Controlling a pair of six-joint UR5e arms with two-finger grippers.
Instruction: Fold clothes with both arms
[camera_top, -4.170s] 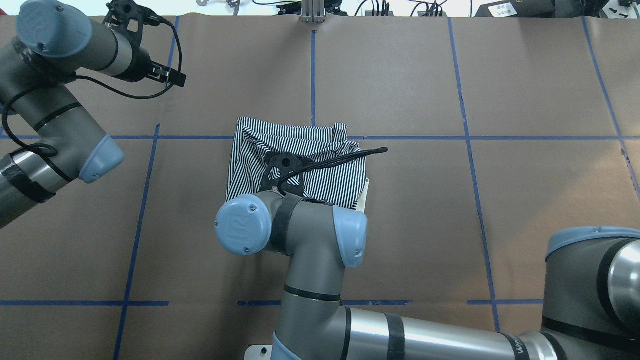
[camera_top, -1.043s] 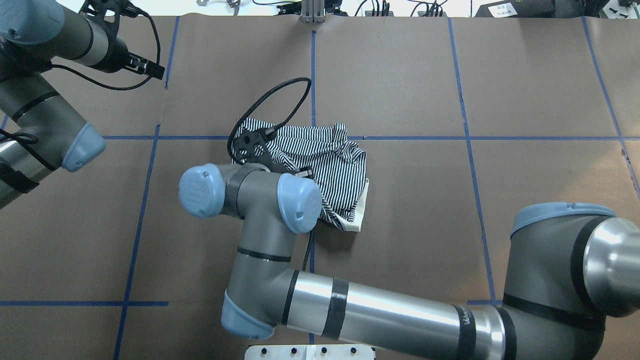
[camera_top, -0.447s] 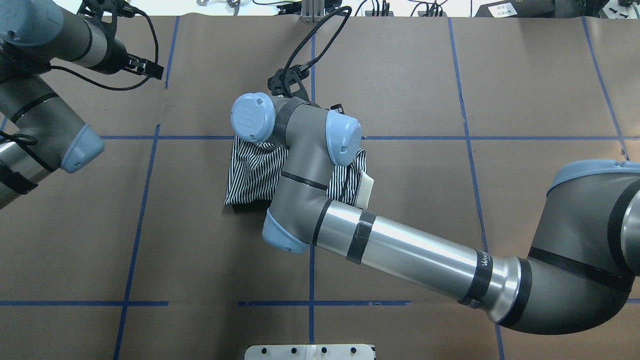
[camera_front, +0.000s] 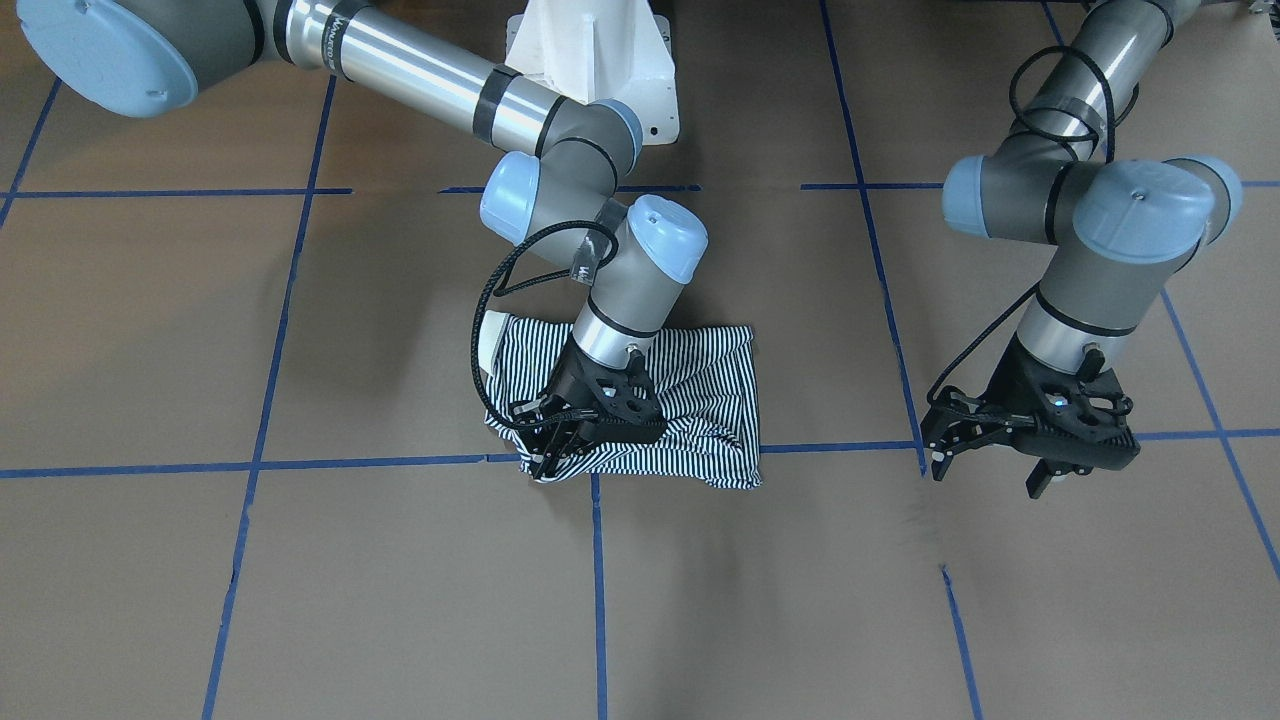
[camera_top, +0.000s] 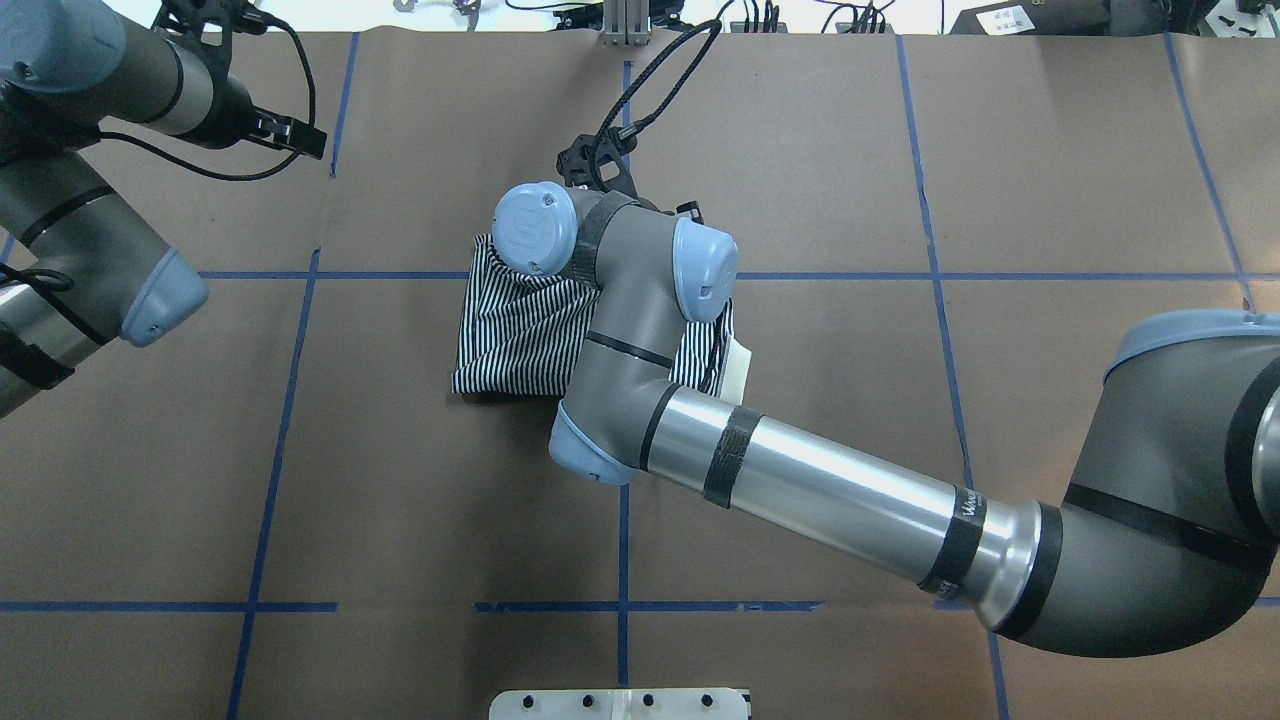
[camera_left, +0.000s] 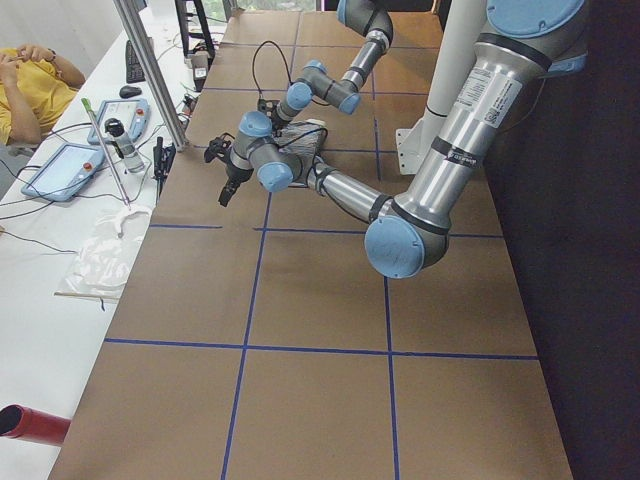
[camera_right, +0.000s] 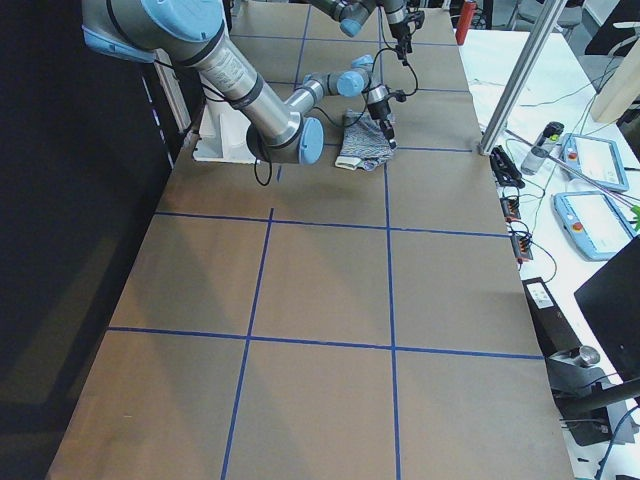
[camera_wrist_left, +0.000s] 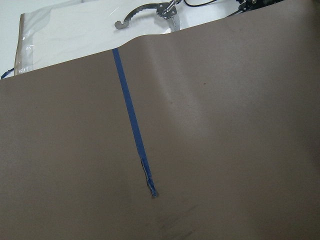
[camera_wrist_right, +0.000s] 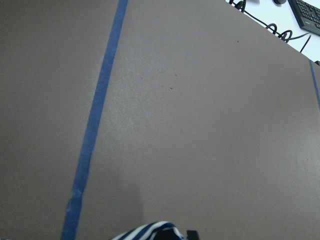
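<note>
Polo shirt (camera_top: 505, 335), bunched at centre frame overhead, has had its near portion drawn farther up-frame by the right gripper (camera_front: 552, 458), clamped on fabric, so one fold looks nearly laid; the left gripper (camera_top: 305, 140) hangs spread, upper left.

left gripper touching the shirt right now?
Apart. The front-facing view shows a wide strip of brown table between the left gripper and the striped shirt.

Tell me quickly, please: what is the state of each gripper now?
Left gripper: open, holding nothing.
Right gripper: closed on the edge of the polo shirt.
</note>
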